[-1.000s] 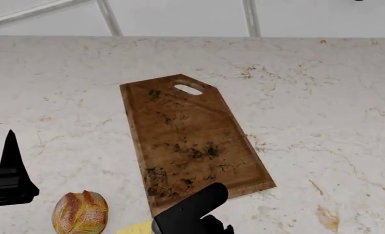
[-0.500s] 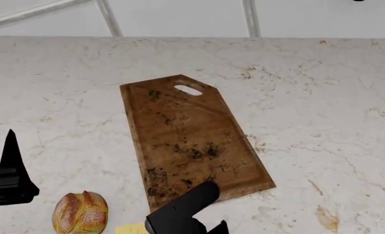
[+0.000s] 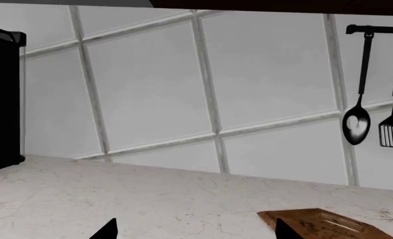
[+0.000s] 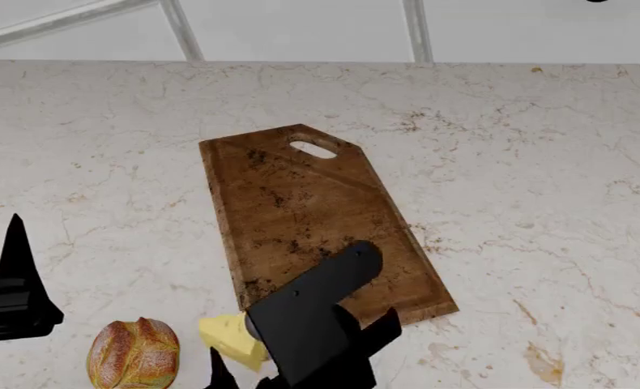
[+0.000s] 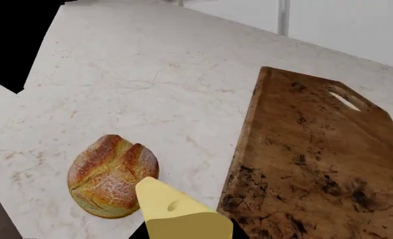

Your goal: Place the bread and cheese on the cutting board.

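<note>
A: Now, where does the cheese (image 4: 232, 339) sit?

B: Pinched in your right gripper (image 5: 186, 230), clear of the counter (image 4: 536, 203), just off the near end of the cutting board (image 4: 309, 227). The bread (image 4: 134, 353) lies on the counter beside it, near your left gripper (image 4: 12, 292); whether that one is spread, I cannot tell.

A: How do I place it well?

B: Carry the wedge over the board's middle, away from the handle hole (image 4: 313, 150). Lower until it touches, then release. Leave room for the loaf.

Golden-brown bread (image 4: 133, 353) with pale streaks, pale yellow cheese (image 4: 232, 337), dark-stained brown cutting board (image 4: 298, 211) on cream veined marble counter (image 4: 536, 178).
</note>
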You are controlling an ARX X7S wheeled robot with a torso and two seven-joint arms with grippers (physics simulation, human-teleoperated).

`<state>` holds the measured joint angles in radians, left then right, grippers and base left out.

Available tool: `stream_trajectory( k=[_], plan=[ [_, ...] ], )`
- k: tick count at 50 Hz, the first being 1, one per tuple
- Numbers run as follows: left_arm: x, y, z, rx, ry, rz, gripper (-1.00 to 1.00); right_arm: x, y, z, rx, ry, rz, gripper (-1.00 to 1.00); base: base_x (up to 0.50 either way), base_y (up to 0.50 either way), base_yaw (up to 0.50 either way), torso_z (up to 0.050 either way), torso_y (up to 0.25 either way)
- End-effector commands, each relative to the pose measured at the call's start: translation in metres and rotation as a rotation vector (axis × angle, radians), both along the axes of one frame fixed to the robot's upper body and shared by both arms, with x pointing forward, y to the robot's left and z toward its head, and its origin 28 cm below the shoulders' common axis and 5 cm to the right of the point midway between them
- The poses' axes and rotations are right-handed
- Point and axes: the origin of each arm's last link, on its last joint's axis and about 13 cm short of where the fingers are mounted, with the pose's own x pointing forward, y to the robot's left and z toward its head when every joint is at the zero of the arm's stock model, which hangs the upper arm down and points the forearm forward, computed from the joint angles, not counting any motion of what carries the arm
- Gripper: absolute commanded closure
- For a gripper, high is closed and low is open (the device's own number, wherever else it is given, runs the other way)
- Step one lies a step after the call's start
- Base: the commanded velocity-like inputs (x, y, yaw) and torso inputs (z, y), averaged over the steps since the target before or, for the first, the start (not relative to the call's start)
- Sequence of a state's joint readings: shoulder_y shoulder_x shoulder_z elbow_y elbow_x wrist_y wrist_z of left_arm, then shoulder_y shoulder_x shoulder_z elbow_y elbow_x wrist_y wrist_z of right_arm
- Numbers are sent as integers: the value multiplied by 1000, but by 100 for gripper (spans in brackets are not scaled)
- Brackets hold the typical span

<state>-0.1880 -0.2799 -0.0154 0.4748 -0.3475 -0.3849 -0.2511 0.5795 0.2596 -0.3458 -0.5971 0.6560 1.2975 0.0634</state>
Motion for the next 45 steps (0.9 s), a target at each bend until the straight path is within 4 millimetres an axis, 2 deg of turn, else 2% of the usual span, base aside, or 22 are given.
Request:
stream_trajectory(
  k=[1, 5, 14, 25, 35, 45],
  plan=[
    [0, 0, 1, 0, -3, 1, -100, 20, -12, 32, -5, -73, -82, 100, 0, 0, 0, 0, 0],
    [1, 1, 0, -1, -2, 1, -100, 35, -16, 44, -3, -86, -132, 100, 0, 0, 0, 0, 0],
    [0, 1, 1, 0, 0, 2, -100, 66, -31, 59, 10, -110, -269, 100, 0, 0, 0, 0, 0],
    [3, 3, -1, -9, 3, 6, -100, 101, -46, 64, -1, -105, -390, 100, 0, 0, 0, 0, 0],
    [4, 3, -2, -6, 7, 6, -100, 118, -64, 40, 18, -55, -507, 100, 0, 0, 0, 0, 0],
    [2, 2, -1, -2, 7, 4, -100, 121, -57, 20, 1, -1, -472, 100, 0, 0, 0, 0, 0]
  ],
)
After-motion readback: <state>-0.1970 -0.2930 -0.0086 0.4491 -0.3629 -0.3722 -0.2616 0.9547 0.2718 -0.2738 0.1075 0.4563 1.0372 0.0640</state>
